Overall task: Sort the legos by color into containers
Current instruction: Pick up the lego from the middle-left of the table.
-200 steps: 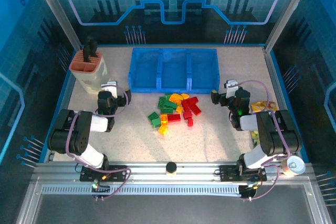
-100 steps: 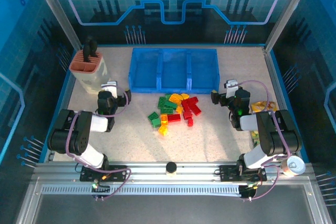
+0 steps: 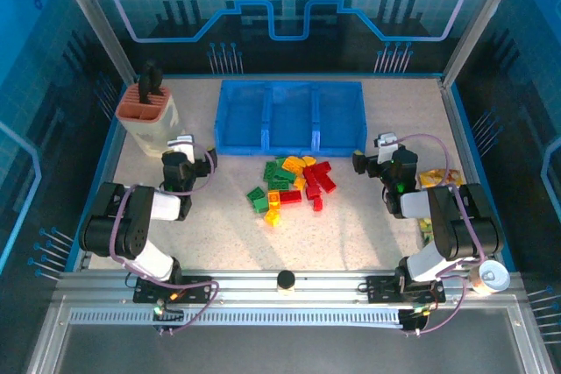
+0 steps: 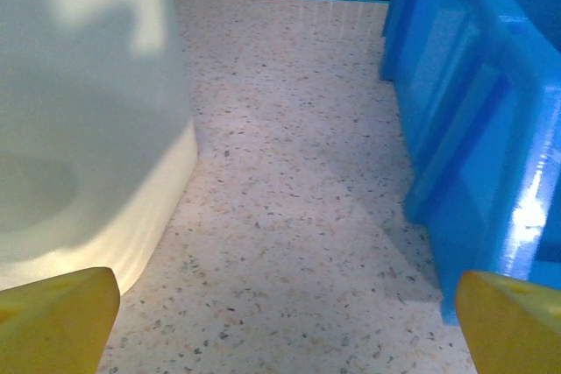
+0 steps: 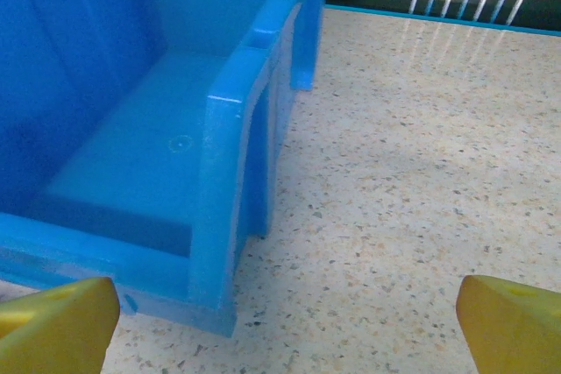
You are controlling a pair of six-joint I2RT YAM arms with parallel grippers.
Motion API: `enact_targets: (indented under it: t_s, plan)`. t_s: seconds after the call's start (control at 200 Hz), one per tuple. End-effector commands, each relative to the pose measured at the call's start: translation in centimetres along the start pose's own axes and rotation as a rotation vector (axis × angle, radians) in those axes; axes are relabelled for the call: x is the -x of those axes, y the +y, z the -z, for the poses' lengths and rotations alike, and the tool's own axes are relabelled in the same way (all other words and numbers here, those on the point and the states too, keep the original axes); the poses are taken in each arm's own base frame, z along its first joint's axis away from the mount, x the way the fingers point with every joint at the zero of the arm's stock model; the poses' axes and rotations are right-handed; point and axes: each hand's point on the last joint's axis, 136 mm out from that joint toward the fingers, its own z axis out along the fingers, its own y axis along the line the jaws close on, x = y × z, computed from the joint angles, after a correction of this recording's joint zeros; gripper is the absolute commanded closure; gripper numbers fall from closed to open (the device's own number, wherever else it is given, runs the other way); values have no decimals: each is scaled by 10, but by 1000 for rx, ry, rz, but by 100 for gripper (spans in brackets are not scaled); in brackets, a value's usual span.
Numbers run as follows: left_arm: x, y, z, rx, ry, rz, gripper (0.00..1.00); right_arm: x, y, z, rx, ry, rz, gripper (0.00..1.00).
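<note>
**So far: nothing sorted, full job ahead**

Status as we read it:

- The legos (image 3: 291, 183) sit in one loose mixed pile on the surface (image 3: 368, 234), in the gap between the two sets of jaws. They are off to the right of the left jaws and off to the left of the right jaws.
- Greens lean toward the left-jaws side and reds toward the right-jaws side, with yellow/orange scattered through. That is not a sort, just how they lie.
- The containers (image 3: 289, 85) are beyond the pile, ahead of both sets of jaws. All three bins look empty from above.
- The right wrist view backs this up for the end bin (image 5: 131, 172): bare floor, ahead and to the left of the right jaws.
- Left jaws are spread wide with nothing between the yellow fingertips (image 4: 57, 317). Ahead of them is bare surface, with the bin wall (image 4: 456, 111) to their right and the beige holder (image 4: 79, 129) to their left.
- Right jaws are also spread wide and empty, with bare surface ahead and to their right.
- Neither set is over the pile or touching a brick.

Done: none of it, we reckon. Left to do:

- pick a colour for each bin
- pick every brick from the pile
- drop each one into its bin

Some bricks touch or overlap, so we expect single picks from the pile's edge to go easiest.
</note>
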Motion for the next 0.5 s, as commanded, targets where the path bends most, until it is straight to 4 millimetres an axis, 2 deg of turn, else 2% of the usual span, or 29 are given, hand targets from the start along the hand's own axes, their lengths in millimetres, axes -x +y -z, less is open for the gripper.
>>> enact_targets:
  t_s: [0.0, 0.075, 0.135, 0.265, 0.31, 0.35, 0.36, 0.37, 0.4, 0.42, 0.455, 0.495]
  plan:
    - [21, 5, 9, 84, -96, -4, 1, 22, -15, 7, -140, -27, 7, 0]
    - [27, -1, 17, 64, -127, -27, 1, 44, -11, 17, -128, -8, 29, 0]
    - [47, 5, 29, 175, -138, -50, 1, 77, -5, 31, -100, -78, 30, 0]
    - [104, -1, 41, 207, -25, -39, 1, 149, 13, 64, -46, -226, 46, 0]
    - [123, -5, 48, 194, 19, 10, 1, 163, 1, 72, -97, -191, -85, 0]
    - [136, -6, 57, 193, 66, 78, 1, 152, -19, 81, -193, -42, -287, 0]
    - [137, -3, 59, 206, 79, 100, 1, 144, -27, 86, -237, 11, -336, 0]
    - [139, -1, 61, 221, 83, 134, 1, 144, -37, 91, -293, 28, -400, 0]
    - [137, 6, 67, 255, 122, 253, 1, 124, -60, 110, -455, 133, -553, 0]
    - [134, 6, 69, 229, 162, 330, 1, 112, -69, 121, -530, 192, -636, 0]
    - [130, -10, 69, 74, 243, 408, 1, 108, -69, 123, -501, 244, -677, 0]
    - [132, -35, 72, -107, 295, 449, 1, 114, -48, 112, -329, 284, -643, 0]
